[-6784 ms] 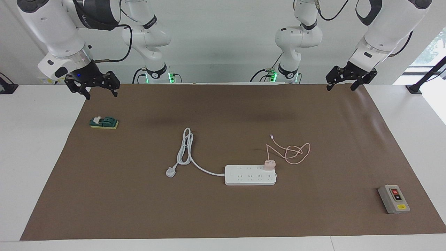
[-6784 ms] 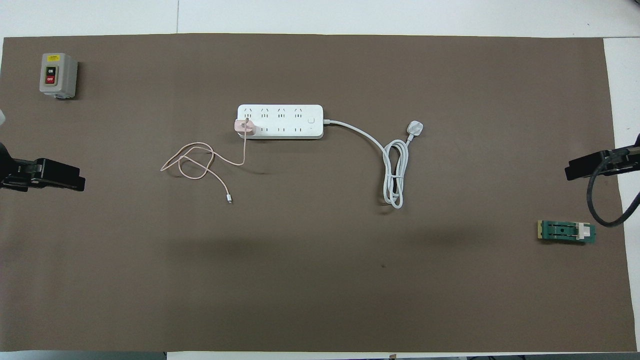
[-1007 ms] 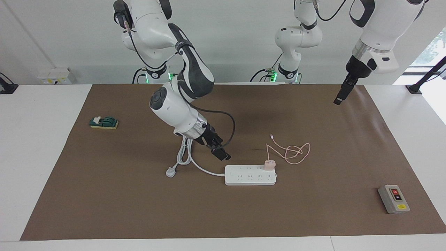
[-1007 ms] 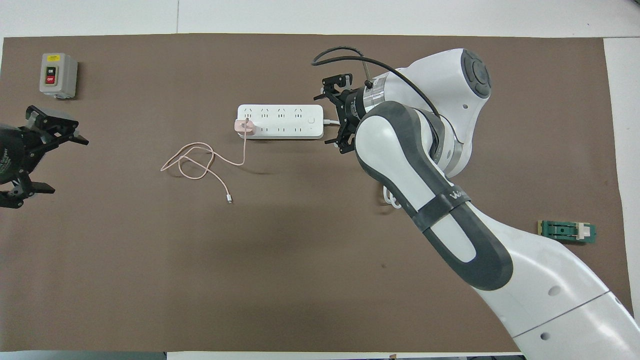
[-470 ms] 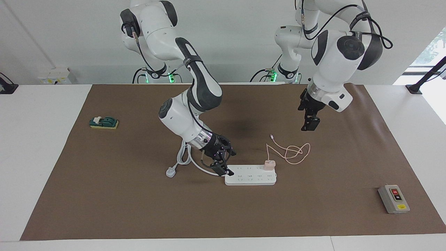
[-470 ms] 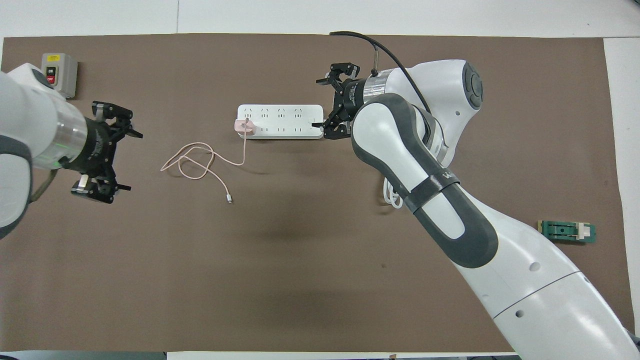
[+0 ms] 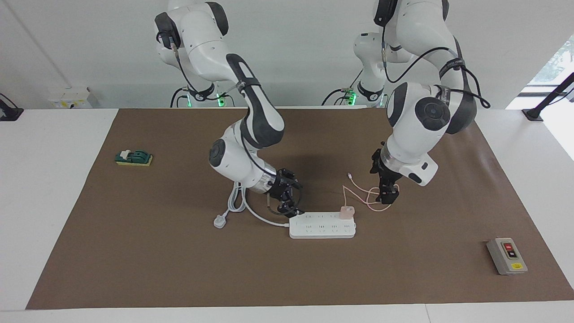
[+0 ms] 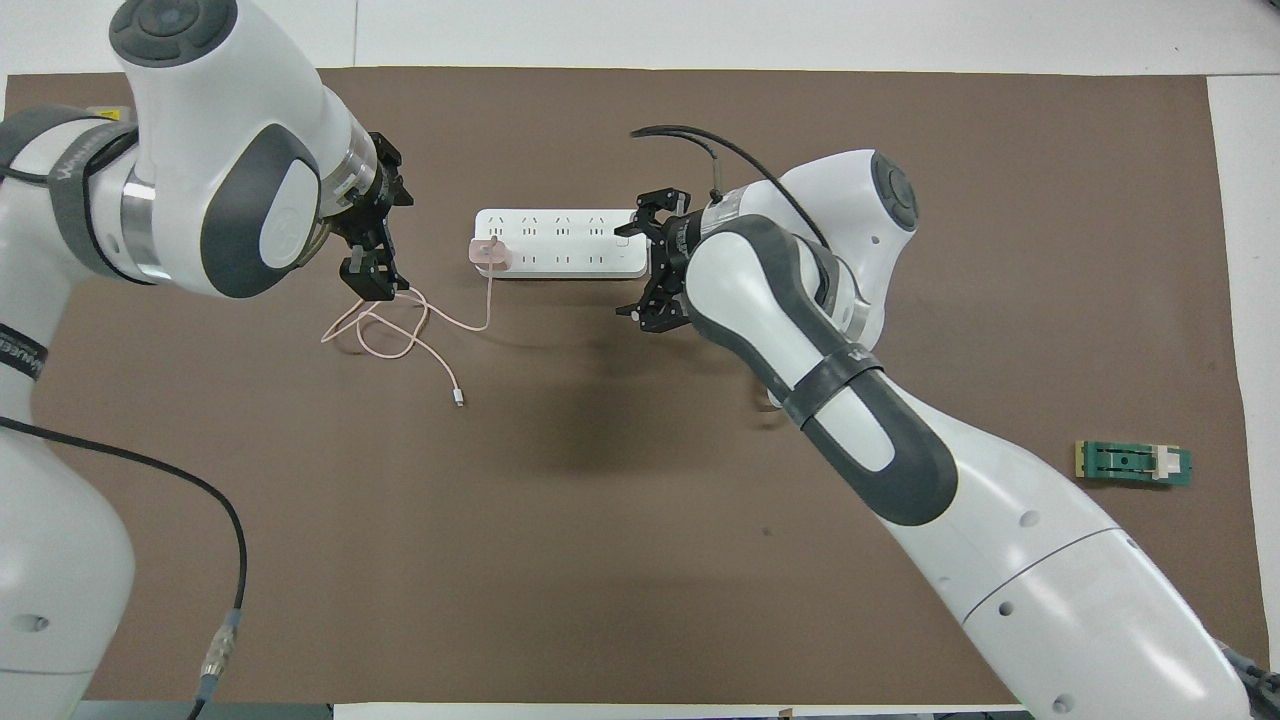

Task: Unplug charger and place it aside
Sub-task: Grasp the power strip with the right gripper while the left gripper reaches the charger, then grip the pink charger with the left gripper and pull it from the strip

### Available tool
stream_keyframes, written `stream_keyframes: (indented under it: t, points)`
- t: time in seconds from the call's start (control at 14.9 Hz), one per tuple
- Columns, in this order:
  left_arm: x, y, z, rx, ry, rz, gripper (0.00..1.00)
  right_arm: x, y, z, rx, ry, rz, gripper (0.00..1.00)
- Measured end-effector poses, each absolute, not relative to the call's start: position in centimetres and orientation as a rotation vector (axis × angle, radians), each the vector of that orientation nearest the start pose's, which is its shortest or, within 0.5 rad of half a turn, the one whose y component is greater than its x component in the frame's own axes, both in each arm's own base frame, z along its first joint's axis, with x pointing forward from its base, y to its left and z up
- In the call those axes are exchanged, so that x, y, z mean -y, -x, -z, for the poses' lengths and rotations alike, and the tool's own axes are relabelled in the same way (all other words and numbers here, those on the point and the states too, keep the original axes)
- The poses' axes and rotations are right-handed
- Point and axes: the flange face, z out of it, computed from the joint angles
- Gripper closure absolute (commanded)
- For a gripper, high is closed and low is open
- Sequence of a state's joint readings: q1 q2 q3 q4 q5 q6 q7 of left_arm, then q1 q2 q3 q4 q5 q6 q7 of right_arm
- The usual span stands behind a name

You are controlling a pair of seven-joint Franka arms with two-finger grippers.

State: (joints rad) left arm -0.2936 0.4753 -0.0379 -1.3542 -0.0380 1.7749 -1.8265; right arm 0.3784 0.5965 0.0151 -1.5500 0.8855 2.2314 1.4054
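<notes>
Nearest my bases, the brown paper mat (image 7: 179,134) covers the white table (image 7: 49,148) almost from end to end, under a plain white wall (image 7: 305,49). A small green switch block on a yellow base (image 7: 133,157) sits toward my right arm's end. My left gripper (image 7: 387,190) hangs low over the loops of the thin pink cable (image 7: 374,197), fingers apart and holding nothing. My right gripper (image 7: 287,202) is low at the cord end of the long white multi-socket power strip (image 7: 322,225), fingers spread and empty; whether it touches the strip I cannot tell. The coiled thick white cord (image 7: 237,193) with its white plug (image 7: 219,221) lies beside that gripper. Farther out, the small pale pink cube-shaped charger (image 7: 346,211) stands plugged into the strip's end toward my left arm, on the row nearer to me. Farthest, a grey switch box with red and black buttons (image 7: 506,255) rests toward my left arm's end.
</notes>
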Motion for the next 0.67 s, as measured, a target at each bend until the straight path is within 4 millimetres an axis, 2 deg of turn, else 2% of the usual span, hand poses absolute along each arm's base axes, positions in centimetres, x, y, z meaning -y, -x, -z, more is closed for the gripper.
stream_keyframes:
  t: [0.13,0.2,0.47,0.67]
  points:
    - [23.0,-66.8,-43.9,2.16,2.291,-0.092,0.0,-28.2,-65.6,-30.9,-1.774,1.846,-0.723,0.0]
    - [23.1,-67.2,-43.9,2.173,2.301,-0.079,0.0,-28.4,-65.8,-30.1,-1.769,1.855,-0.73,0.0]
    - [24.0,-67.4,-43.7,2.183,2.331,-0.056,0.0,-32.0,-65.7,-26.6,-1.739,1.937,-0.737,0.0]
    - [25.6,-67.1,-42.6,2.181,2.341,-0.053,0.0,-32.7,-65.8,-26.6,-1.71,2.012,-0.686,0.0]
